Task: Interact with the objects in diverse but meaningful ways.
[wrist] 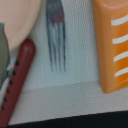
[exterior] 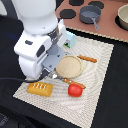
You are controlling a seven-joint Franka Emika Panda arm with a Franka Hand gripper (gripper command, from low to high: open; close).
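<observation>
In the exterior view my gripper [exterior: 51, 71] hangs low over the beige mat [exterior: 100, 75], between the golden-yellow bread loaf [exterior: 40, 89] and the round tan plate [exterior: 68, 66]. The arm hides its fingers, so its state is unclear. A red tomato [exterior: 75, 90] lies near the mat's front, with a brown-handled fork [exterior: 75, 83] just behind it. The pale-blue carton [exterior: 70, 41] stands behind the arm. A grey pot [exterior: 90, 15] sits on the brown board at the back. The wrist view shows the loaf [wrist: 112, 45], the fork [wrist: 55, 35], a dark red stick [wrist: 15, 80] and the plate's rim [wrist: 17, 20].
Orange-handled cutlery [exterior: 87, 59] lies beside the plate toward the exterior view's right. A cream bowl [exterior: 122, 17] stands at the back right edge. Dark round pads [exterior: 76, 2] lie on the brown board [exterior: 107, 30]. The black table surrounds the mat.
</observation>
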